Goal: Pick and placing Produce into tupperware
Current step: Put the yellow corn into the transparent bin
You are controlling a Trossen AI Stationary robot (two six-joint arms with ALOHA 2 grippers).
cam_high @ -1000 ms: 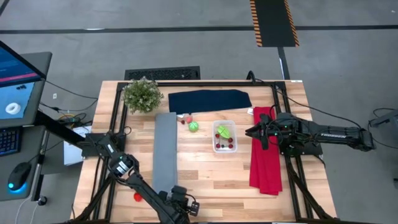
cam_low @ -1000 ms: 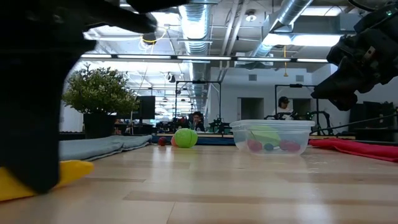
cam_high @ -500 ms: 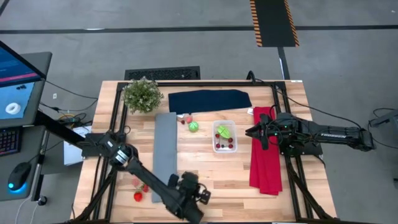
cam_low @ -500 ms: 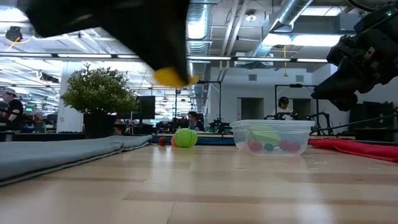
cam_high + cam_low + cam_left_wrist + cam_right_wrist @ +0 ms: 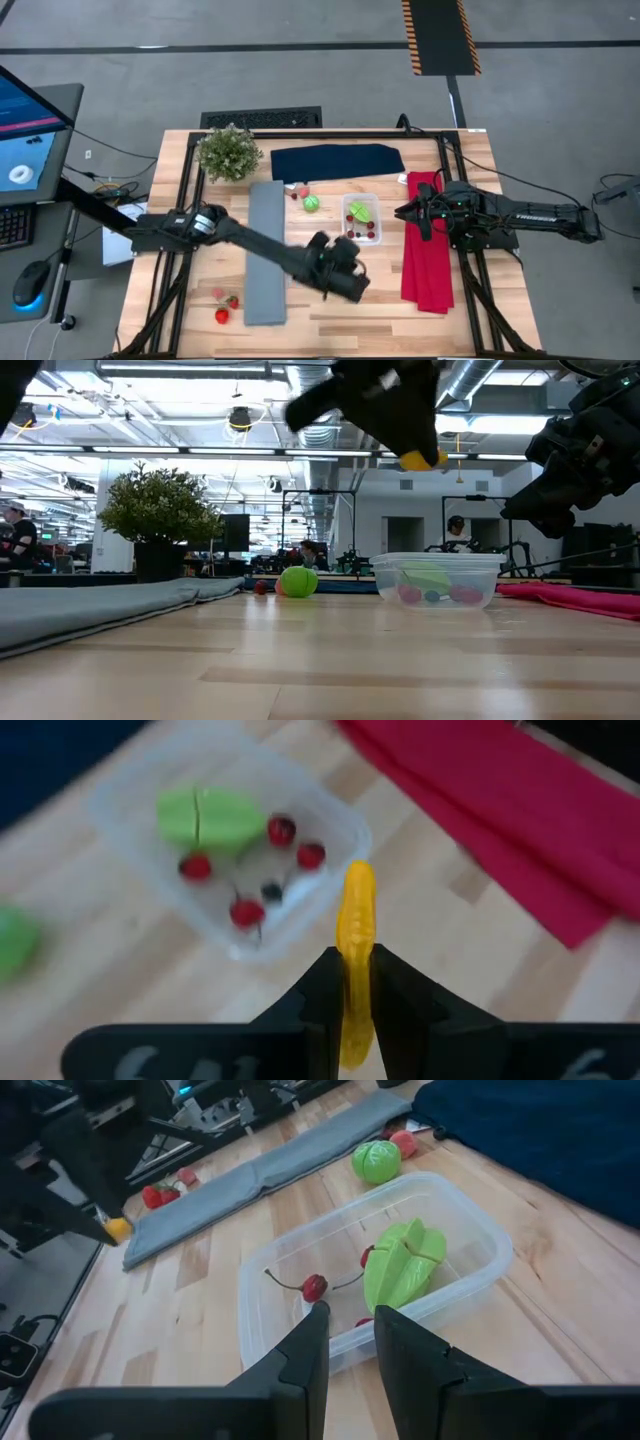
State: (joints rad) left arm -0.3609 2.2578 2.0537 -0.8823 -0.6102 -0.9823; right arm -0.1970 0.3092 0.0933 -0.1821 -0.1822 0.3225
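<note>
Yellow toy produce piece (image 5: 355,935), carried above the table just short of the tupperware (image 5: 361,219).

Held clamped between the left gripper (image 5: 349,982) fingers, clear of the wood. Tub holds a lime-green star-shaped piece (image 5: 402,1264) and small red cherries (image 5: 246,912). Green ball-shaped piece (image 5: 312,204) lies beside the navy cloth (image 5: 337,161); strawberries (image 5: 224,309) left of the grey cloth (image 5: 265,250). Right gripper (image 5: 347,1318) hovers just right of the tub, fingers slightly apart, nothing held, above the red cloth (image 5: 426,245).
</note>
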